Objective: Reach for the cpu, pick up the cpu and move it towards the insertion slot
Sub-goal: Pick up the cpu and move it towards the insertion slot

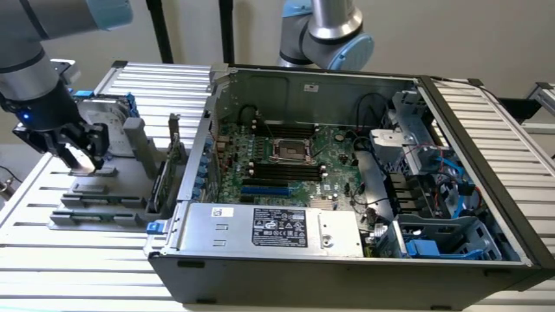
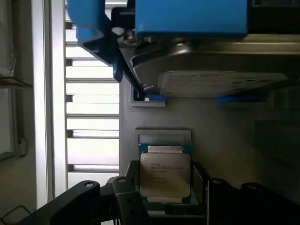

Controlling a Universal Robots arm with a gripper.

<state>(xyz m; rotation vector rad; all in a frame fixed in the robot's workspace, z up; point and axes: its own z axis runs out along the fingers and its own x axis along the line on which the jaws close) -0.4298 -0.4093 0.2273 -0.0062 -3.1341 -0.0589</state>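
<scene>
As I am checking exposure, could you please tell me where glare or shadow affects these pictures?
Wrist view: the cpu is evenly lit, its print showing, while the slatted table beside it is washed out white. Exterior view: the insertion slot lies in the shade of the case, its centre dark, its frame paler.

Robotics lab, PC-assembly bench. Signs: opened desktop case (image 1: 347, 276) with bare green motherboard (image 1: 334, 153) beside gripper (image 1: 82, 162); slatted aluminium table (image 1: 87, 260) beneath; grey parts fixture (image 1: 95, 214) under gripper; second robot arm (image 1: 325, 32) beyond case; plain wall (image 1: 451, 32).
</scene>
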